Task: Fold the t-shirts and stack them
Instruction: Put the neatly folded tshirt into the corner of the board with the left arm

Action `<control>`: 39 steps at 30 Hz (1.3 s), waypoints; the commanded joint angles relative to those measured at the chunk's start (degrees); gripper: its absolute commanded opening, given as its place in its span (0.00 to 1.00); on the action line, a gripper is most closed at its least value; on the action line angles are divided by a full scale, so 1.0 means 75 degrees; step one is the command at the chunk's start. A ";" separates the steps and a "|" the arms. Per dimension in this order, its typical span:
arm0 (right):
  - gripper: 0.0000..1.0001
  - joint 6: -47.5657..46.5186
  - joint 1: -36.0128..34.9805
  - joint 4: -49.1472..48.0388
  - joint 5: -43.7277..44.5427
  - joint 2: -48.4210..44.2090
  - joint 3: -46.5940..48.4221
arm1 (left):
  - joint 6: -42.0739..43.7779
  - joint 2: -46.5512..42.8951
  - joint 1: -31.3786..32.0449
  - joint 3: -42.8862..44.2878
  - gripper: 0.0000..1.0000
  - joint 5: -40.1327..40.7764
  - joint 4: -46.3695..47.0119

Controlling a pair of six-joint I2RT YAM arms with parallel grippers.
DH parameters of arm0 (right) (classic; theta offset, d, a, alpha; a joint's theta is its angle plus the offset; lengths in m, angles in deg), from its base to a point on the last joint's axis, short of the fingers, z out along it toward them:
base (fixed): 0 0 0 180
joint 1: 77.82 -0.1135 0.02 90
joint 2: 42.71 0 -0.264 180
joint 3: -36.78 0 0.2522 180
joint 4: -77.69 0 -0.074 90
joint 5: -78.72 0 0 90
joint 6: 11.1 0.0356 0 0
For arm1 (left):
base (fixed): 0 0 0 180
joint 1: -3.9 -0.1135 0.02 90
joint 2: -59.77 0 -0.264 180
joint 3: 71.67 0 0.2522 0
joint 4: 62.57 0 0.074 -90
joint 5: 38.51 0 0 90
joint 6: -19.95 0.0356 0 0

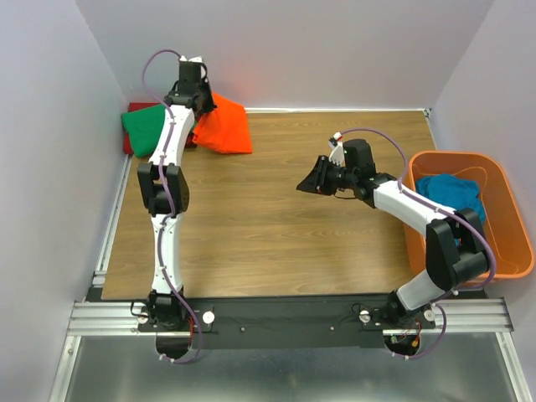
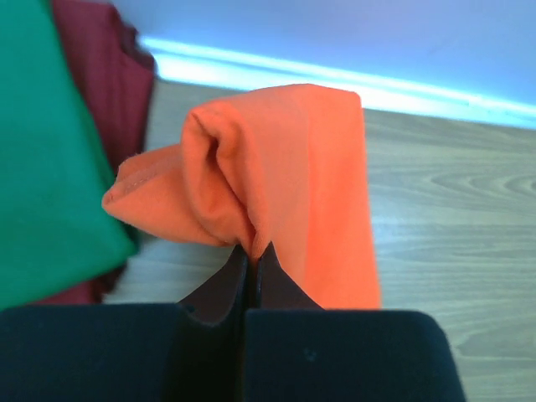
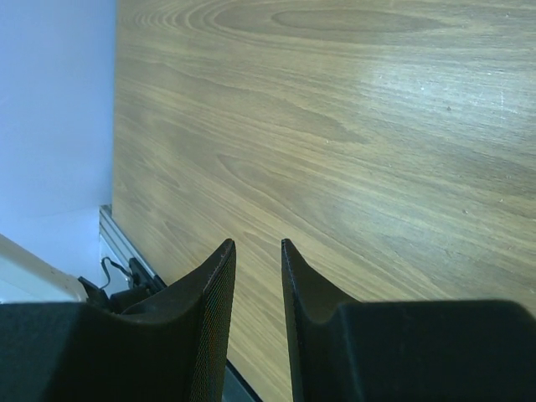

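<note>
The left end effector (image 2: 254,251) is pinched tight on the orange t-shirt (image 2: 285,167) at the far-left corner of the surface (image 1: 268,226), with the green t-shirt (image 1: 144,127) just beside it. The right end effector (image 3: 258,247) hangs part-open and empty over mid-surface.

I see only a strip of the dark red t-shirt (image 2: 105,75) under the green t-shirt (image 2: 42,167), itself cut off at nine o'clock.
</note>
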 commanded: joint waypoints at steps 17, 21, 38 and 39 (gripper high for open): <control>0.35 -0.0192 0.0032 0.0437 0.0148 0.0431 0.0419 | 0.0419 -0.0591 -0.1048 0.0543 0.00 -0.1736 0.1357; 0.35 -0.0169 0.0021 0.0460 0.0206 0.0419 0.0443 | 0.0254 -0.0767 -0.1307 0.0590 0.00 -0.2098 0.1673; 0.35 -0.0157 0.0021 0.0554 0.0405 0.0325 0.0525 | -0.0893 -0.1025 -0.2138 0.0719 0.00 -0.3388 0.2846; 0.35 -0.0169 0.0021 0.0565 0.0417 0.0325 0.0513 | -0.0941 -0.1025 -0.2186 0.0685 0.00 -0.3517 0.2904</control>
